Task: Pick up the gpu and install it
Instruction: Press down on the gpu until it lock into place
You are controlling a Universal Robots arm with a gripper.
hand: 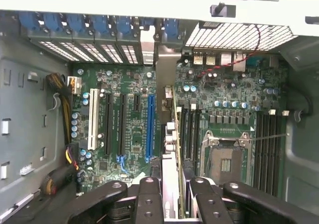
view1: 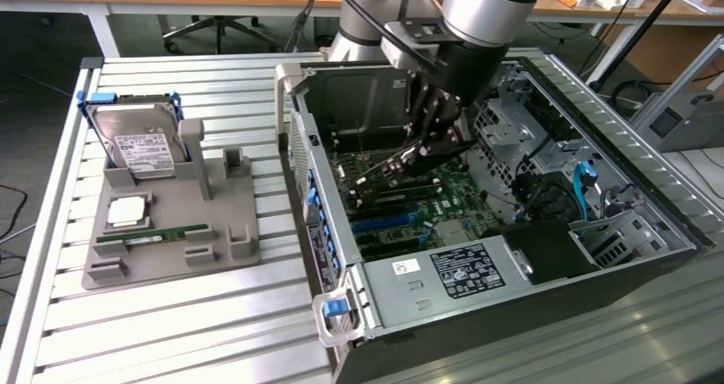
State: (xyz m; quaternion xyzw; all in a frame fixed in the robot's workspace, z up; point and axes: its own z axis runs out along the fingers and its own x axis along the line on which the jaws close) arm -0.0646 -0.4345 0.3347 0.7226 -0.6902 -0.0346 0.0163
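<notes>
The open computer case (view1: 498, 257) lies on its side, motherboard (hand: 124, 124) facing up. Inside it, the gripper (view1: 421, 157) clamps the gpu (view1: 379, 170) between its fingers (hand: 149, 199). The card stands on edge over the expansion slots, long axis from the claw toward eight o'clock in the exterior view, its metal bracket (hand: 147, 45) against the case's rear slot wall. At nine o'clock of the case, a grey tray (view1: 169, 231) carries a hard drive (view1: 138, 147) and a memory stick (view1: 153, 234).

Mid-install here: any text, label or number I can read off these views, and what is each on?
No text reads clearly.
Power supply label: white print on black, too small to read.
White sticker beside it: a mark, unreadable.
Hard drive label: print too blurred.
Motherboard markings: too fine to read.
</notes>
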